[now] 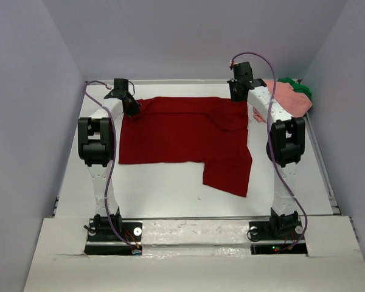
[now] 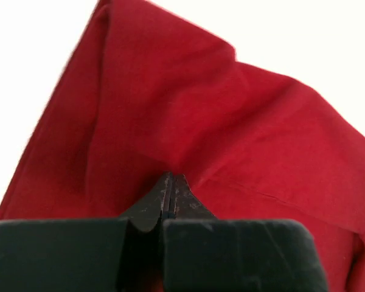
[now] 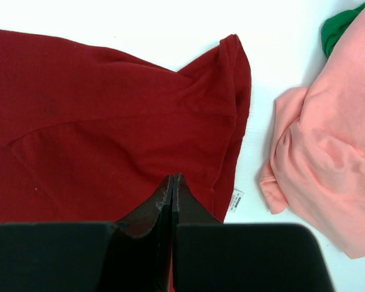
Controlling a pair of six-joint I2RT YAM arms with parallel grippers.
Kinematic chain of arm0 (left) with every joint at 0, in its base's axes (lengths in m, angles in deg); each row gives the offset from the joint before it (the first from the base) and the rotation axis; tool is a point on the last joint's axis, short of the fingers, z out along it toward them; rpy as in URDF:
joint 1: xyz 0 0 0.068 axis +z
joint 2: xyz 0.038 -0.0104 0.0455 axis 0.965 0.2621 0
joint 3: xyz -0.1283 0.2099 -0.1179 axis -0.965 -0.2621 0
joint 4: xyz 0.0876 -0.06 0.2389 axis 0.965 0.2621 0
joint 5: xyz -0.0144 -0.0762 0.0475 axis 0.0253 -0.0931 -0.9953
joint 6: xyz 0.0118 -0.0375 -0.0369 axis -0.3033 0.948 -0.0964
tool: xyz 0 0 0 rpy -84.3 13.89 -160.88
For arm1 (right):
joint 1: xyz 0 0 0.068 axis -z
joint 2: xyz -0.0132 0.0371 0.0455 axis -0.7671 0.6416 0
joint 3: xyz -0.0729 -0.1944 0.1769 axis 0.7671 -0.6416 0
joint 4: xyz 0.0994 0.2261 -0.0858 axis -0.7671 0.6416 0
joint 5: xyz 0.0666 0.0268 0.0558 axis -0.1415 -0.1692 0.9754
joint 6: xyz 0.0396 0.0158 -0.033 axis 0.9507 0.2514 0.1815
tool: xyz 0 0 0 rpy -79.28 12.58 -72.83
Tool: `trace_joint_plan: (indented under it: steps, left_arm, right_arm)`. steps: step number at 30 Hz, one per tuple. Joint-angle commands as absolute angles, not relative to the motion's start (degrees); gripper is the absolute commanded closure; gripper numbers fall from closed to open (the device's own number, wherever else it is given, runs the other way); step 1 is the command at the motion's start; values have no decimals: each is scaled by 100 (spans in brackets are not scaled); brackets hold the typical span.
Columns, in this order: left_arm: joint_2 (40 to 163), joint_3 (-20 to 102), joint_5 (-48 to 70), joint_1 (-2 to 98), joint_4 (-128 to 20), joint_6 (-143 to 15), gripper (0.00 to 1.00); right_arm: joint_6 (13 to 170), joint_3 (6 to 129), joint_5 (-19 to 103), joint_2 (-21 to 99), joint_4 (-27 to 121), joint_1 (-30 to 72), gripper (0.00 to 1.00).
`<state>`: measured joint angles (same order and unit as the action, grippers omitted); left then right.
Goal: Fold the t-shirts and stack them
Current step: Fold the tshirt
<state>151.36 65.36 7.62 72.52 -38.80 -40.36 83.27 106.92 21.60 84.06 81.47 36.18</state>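
Closest up, at the left gripper (image 2: 170,179): tips pressed together, pinching a raised ridge of the red shirt (image 1: 182,137) at its far-left corner. Not so at the right gripper (image 3: 172,179): closed but empty, hovering above the shirt near its far-right corner, with a white label (image 3: 237,201) just beside on the table (image 1: 170,194). Outward from both grippers, spreads toward the near edge, flat over mid-table, long axis running left to right between the two grippers, one flap reaching nearer on the right side. Looks like the start of a fold: far edge held at the left end only, bulk lying on the near side of the grippers. Calls, most likely, for drawing both corners nearward together over the body, kept level so the edge runs straight. Neither arm clearly nearer; each at its own end of the far edge. Beyond the right gripper, off to its right in the far corner: pink shirt (image 3: 334,152), crumpled, apart from the red one, with the green shirt (image 3: 340,27) behind it, touching. Both unfolded, no stack yet.
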Motion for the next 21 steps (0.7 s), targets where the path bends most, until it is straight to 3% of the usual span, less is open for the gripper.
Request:
trace_joint_plan:
  steps: [1,9,15,21]
  left_arm:
    - [15282,6855,404,7226,-3383,-3897,100]
    - [16126,7892,-406,7410,-1696,-3230,100]
    - [16276,7911,-230,7437,-1703,-3273,100]
    - [15416,7015,-19,7437,-2572,-3335,100]
  right_arm:
    - [8329,10732,2187,8255,7883,3603,100]
    - [8356,10574,2134,8149,7874,3603,100]
    - [8408,10443,2196,8061,7865,3603,100]
    - [8417,10311,2178,7956,7865,3603,100]
